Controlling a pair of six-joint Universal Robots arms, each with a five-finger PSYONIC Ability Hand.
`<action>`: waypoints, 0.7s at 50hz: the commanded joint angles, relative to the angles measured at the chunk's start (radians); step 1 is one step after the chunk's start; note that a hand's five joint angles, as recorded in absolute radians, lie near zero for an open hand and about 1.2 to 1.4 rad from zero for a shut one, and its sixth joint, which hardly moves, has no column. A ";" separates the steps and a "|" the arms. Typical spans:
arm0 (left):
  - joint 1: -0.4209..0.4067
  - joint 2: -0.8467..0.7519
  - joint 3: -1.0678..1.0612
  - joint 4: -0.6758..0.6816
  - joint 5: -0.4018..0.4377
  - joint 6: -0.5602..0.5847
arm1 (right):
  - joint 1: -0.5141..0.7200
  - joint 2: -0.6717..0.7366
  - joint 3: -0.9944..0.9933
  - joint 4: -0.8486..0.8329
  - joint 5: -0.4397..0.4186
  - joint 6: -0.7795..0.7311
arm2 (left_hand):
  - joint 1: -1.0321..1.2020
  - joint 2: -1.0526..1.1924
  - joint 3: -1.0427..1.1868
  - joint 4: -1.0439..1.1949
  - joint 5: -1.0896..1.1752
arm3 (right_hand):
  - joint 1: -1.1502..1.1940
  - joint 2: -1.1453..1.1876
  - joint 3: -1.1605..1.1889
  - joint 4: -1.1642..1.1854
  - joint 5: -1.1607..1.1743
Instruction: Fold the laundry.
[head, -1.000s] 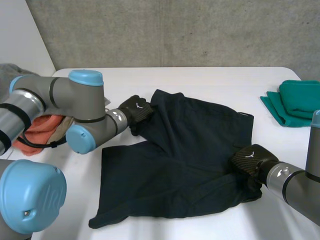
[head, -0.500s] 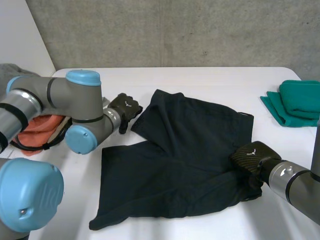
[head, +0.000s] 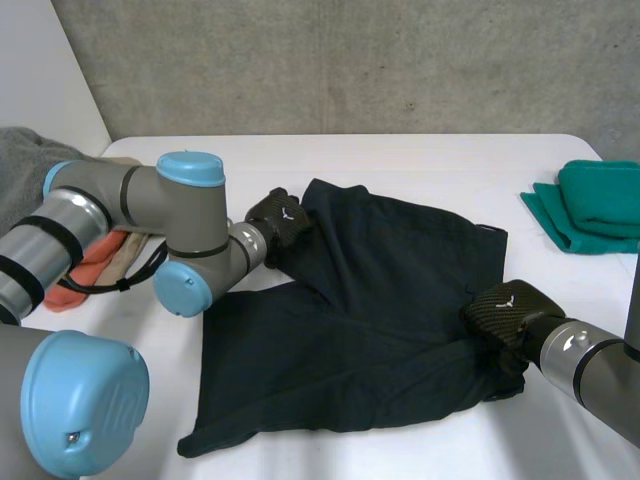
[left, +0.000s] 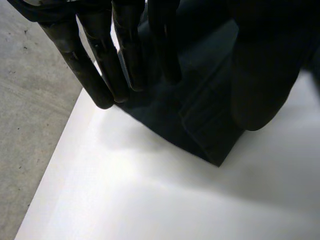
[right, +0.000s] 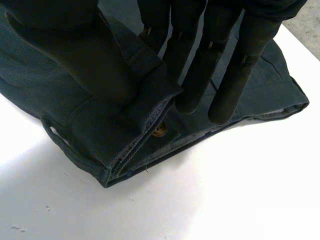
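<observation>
Dark navy shorts (head: 370, 300) lie spread on the white table (head: 400, 160), one leg pointing to the far side. My left hand (head: 277, 215) is at the far left hem corner of that leg. In the left wrist view its fingers (left: 92, 70) are straight and apart from the thumb, just over the hem corner (left: 200, 110), which lies flat. My right hand (head: 505, 312) is at the waistband on the shorts' right side. There the thumb (right: 75, 55) and straight fingers pinch a raised fold of waistband (right: 145, 102), beside a button (right: 160, 131).
A folded green cloth (head: 590, 205) lies at the table's right edge. A pile of orange (head: 85, 265) and grey (head: 30, 165) laundry sits at the left, behind my left arm. A concrete wall stands behind the table.
My left hand pulled back off the shorts to the left, then returned to the far hem corner. The right hand has stayed on the waistband.
</observation>
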 joint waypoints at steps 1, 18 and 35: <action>-0.009 -0.019 0.018 -0.003 -0.017 0.040 | -0.003 0.000 -0.002 -0.001 -0.001 0.000 | 0.219 0.223 0.225 0.219 0.224 | 0.314 0.225 0.205 0.197 0.197; 0.040 -0.010 -0.006 -0.035 -0.132 0.057 | -0.003 -0.023 0.000 -0.001 -0.003 0.005 | 0.768 0.773 0.774 0.769 0.774 | 0.314 0.225 0.205 0.197 0.197; 0.031 0.138 -0.124 -0.040 -0.235 -0.021 | 0.035 -0.026 -0.008 0.004 -0.003 0.012 | -0.453 -0.449 -0.448 -0.453 -0.448 | 0.314 0.225 0.205 0.197 0.197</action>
